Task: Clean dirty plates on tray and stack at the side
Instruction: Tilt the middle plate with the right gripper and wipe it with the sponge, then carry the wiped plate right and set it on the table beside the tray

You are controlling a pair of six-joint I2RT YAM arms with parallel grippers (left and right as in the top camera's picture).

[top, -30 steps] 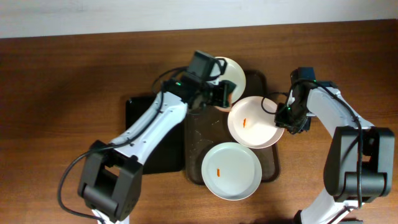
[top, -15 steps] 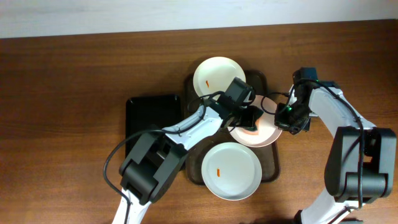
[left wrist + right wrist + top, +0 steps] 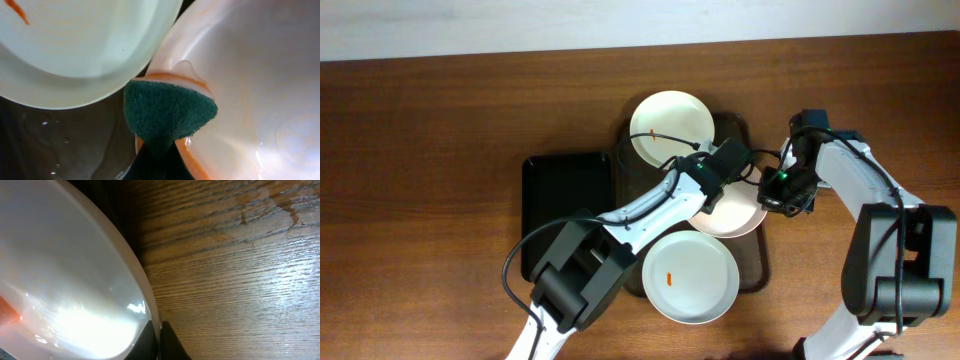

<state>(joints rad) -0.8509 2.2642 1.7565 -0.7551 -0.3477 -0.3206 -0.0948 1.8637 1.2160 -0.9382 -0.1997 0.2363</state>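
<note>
Three white plates lie on the dark brown tray (image 3: 756, 268). The far plate (image 3: 672, 125) and the near plate (image 3: 690, 277) each carry a small orange smear. My left gripper (image 3: 740, 170) is shut on a green and orange sponge (image 3: 170, 109) and presses it on the middle plate (image 3: 735, 215) near its rim. My right gripper (image 3: 772, 195) is shut on that plate's right rim (image 3: 150, 310), which is pinched between its fingers (image 3: 160, 332). The left wrist view shows the middle plate (image 3: 250, 75), wet and streaked with orange, and another smeared plate (image 3: 85, 50) beside it.
A smaller black tray (image 3: 565, 215) lies left of the brown tray, partly under my left arm. Bare wooden table (image 3: 240, 270) lies right of the held plate. The wet tray floor (image 3: 60, 140) shows in the left wrist view.
My left gripper has carried the sponge from the far plate onto the middle plate. The middle plate's orange smear no longer shows from overhead. The right gripper has closed on the plate's rim.
</note>
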